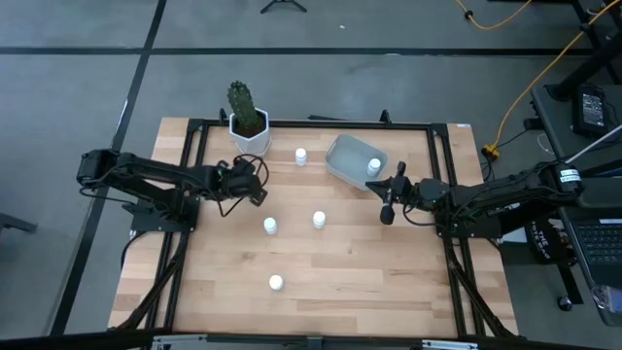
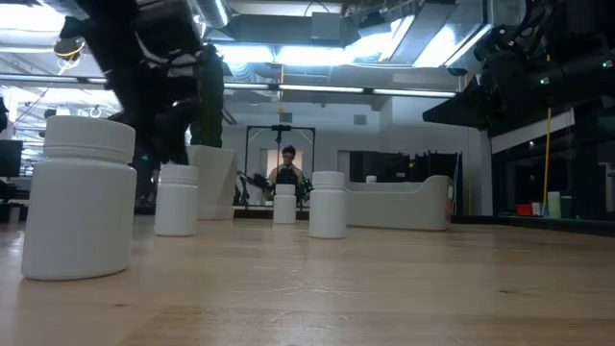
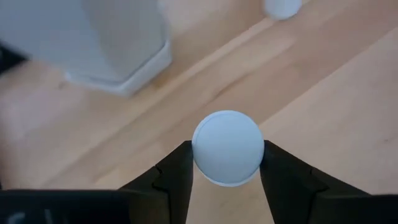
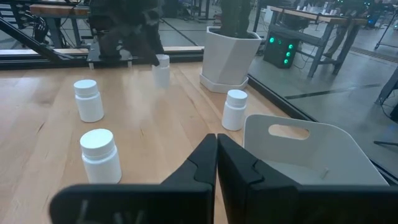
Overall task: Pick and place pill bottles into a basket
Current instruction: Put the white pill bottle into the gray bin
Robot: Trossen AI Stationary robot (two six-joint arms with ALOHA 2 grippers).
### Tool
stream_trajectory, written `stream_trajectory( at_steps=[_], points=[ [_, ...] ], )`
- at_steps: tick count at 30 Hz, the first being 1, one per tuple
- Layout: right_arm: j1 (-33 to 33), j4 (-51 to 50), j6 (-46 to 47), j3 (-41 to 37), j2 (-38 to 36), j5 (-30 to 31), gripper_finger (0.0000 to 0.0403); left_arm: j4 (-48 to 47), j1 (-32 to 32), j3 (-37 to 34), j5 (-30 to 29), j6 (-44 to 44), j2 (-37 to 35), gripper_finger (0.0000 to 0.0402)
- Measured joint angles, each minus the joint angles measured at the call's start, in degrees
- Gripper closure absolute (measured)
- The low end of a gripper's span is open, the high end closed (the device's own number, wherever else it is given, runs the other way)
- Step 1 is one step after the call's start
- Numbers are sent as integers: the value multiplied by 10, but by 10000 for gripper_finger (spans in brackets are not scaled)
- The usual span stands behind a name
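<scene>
Pill bottles lie scattered on the table (image 1: 389,292), one already in the basket (image 1: 345,160). The left gripper (image 3: 227,171) pinches a bottle (image 3: 227,147) between its fingers near the cactus pot (image 1: 250,136), ready to carry it to the basket. The right gripper (image 4: 216,163) waits closed beside the basket, keeping clear.

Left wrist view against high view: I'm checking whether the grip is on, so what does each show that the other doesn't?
Only the left wrist view shows the left gripper's fingers pressed on both sides of a pill bottle.

Only the high view shows the basket with a bottle inside, three loose bottles in the table's middle, the cactus, and the right gripper, shut, beside the basket.

Both show the white hexagonal pot and the bottle beyond it.
</scene>
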Motion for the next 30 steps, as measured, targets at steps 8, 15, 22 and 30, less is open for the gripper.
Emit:
stream_trajectory(
  at_steps=[8,15,22,30],
  points=[
    [0,0,0,0,0,0,386,3,0,72,7,128,0,245],
    [0,0,-2,0,0,0,386,85,0,91,88,267,0,245],
    [0,0,-2,0,0,0,386,139,0,91,155,334,0,244],
    [0,0,-2,0,0,0,386,164,0,91,190,364,0,247]
  ],
)
